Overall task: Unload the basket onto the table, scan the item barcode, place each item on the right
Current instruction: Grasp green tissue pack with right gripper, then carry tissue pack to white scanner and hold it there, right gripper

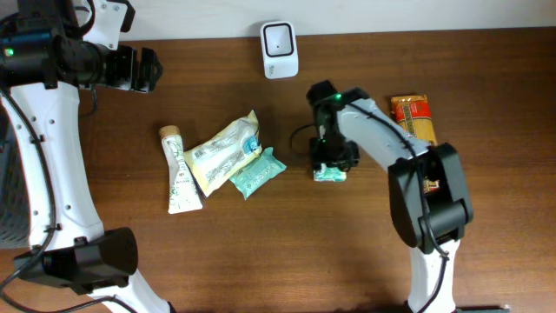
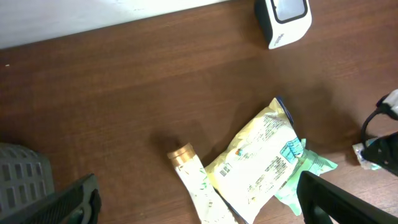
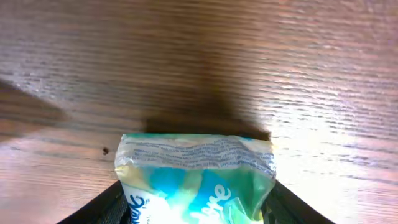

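Observation:
A small blue-and-green tissue pack (image 3: 196,174) lies on the wooden table (image 1: 261,252), seen in the overhead view under my right gripper (image 1: 330,161). In the right wrist view the pack fills the space between both black fingers (image 3: 102,208), which are still closing on its sides. The white barcode scanner (image 1: 280,49) stands at the table's far edge, behind and to the left of that gripper. My left gripper (image 1: 143,69) hovers high at the far left, open, with nothing between its fingers (image 2: 68,202).
Left of the right gripper lie a white tube (image 1: 178,169), a yellow pouch (image 1: 221,149) and a green packet (image 1: 258,171) in a cluster. A red-and-orange snack pack (image 1: 415,117) sits to the right, beside the right arm.

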